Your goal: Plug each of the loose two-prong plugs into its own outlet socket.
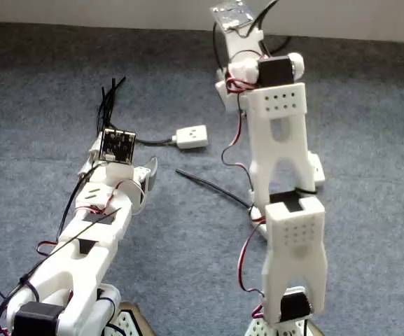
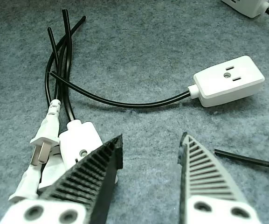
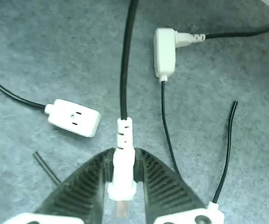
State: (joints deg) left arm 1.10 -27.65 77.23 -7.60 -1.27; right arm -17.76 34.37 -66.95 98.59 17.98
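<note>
My left gripper (image 2: pixel 150 137) is open low over the carpet, its jaws wide apart with nothing between them. Just beside one of its fingers (image 2: pixel 99 163) lie loose white two-prong plugs (image 2: pixel 45 135) on black cords. Past the fingertips a white outlet socket (image 2: pixel 227 80) faces up, the same outlet socket (image 1: pixel 192 136) as in the high view. My right gripper (image 3: pixel 123 151) is shut on a white plug (image 3: pixel 121 172), whose black cord runs away from it. A white socket (image 3: pixel 73 117) lies on the carpet beyond that grip.
A white block (image 3: pixel 164 52) with a thick cord on one end and a thin one on the other lies farther off. Another socket (image 3: pixel 216 205) lies near the right gripper. A loose black cord (image 1: pixel 212 185) crosses the grey carpet between the arms. A second socket (image 2: pixel 246 5) sits at the edge.
</note>
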